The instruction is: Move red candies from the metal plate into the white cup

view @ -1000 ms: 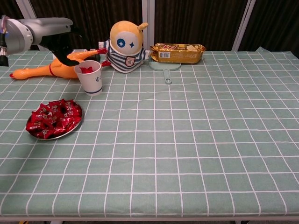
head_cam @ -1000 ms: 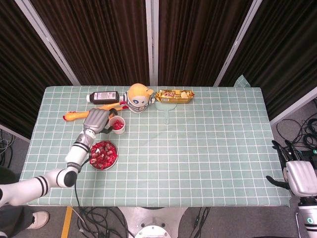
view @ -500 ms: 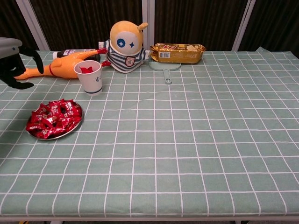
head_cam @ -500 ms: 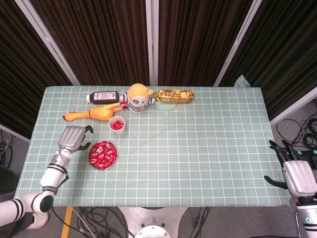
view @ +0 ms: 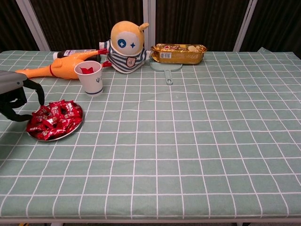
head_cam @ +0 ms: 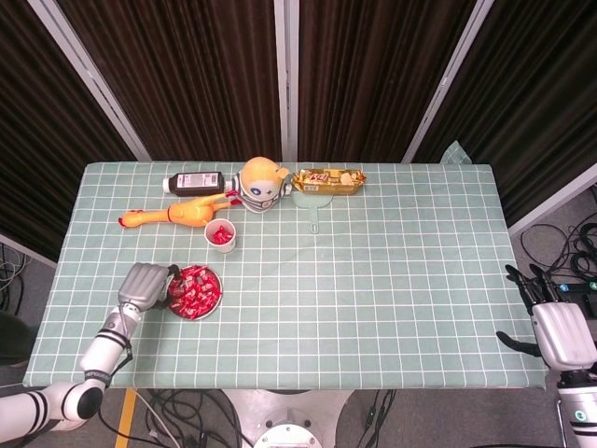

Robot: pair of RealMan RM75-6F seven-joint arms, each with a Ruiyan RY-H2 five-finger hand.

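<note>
The left hand [head_cam: 147,285] sits at the left edge of the plate [head_cam: 215,296], and that is the relation the next grab depends on: the candies [head_cam: 193,289] lie directly to the hand's right, toward the table's middle, with the fingertips just reaching the pile's near rim. In the chest view the hand [view: 13,96] comes in from the left frame edge, its dark fingers [view: 37,92] curved downward and spread, empty, hooked over the plate's [view: 77,127] left side. Whether a fingertip already touches a wrapper is hard to say from either view; it looks close to contact but not pinching anything.

The candies [view: 54,120] are heaped loosely across the plate with wrappers pointing every way, so no single long axis governs the approach; the nearest pieces are those on the left rim under the fingers.

The cup [head_cam: 220,234] stands behind the plate and a little to its right, near the rubber chicken [head_cam: 177,214], and already holds some red candy. In the chest view the cup [view: 91,77] is upright, apart from the plate.

The right hand [head_cam: 560,331] hangs off the table's far right edge, fingers spread and holding nothing, well apart from everything. The left is plainly the nearer hand, and my judgement is that it is about to close on a candy.
</note>
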